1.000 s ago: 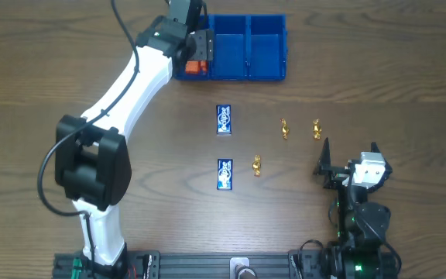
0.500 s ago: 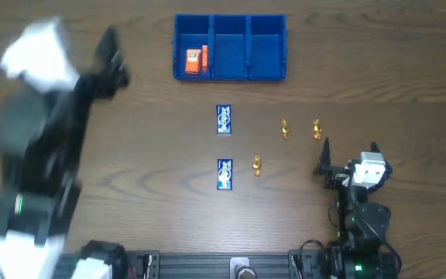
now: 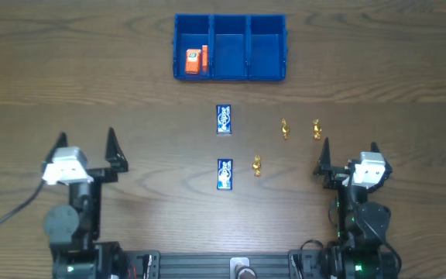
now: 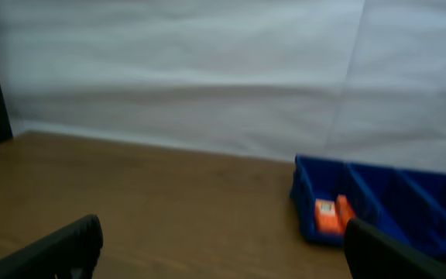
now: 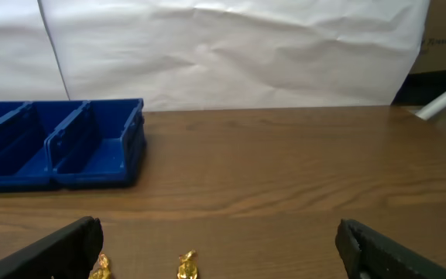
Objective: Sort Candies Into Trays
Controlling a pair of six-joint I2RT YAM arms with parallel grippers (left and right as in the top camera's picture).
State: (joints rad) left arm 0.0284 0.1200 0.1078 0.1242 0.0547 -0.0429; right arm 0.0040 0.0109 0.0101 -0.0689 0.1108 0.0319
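A blue three-compartment tray (image 3: 231, 72) stands at the back of the table, with two orange candies (image 3: 196, 61) in its left compartment; the left wrist view shows the tray (image 4: 378, 203) and orange candies (image 4: 333, 214) too. Two blue-wrapped candies (image 3: 224, 119) (image 3: 224, 173) lie mid-table. Three gold candies (image 3: 257, 165) (image 3: 285, 129) (image 3: 316, 129) lie to their right; two show in the right wrist view (image 5: 186, 265) (image 5: 101, 268). My left gripper (image 3: 86, 142) is still moving above the table, open at the front left, empty. My right gripper (image 3: 348, 148) is open at the front right, close to the gold candies.
Bare wooden tabletop (image 3: 130, 101) surrounds the candies. A white backdrop (image 5: 231, 46) stands behind the table's far edge. The tray's middle and right compartments (image 5: 91, 147) hold nothing.
The left arm has pulled back from the tray's left compartment to the front left of the table, leaving the orange candies in the tray. The right arm has not moved.
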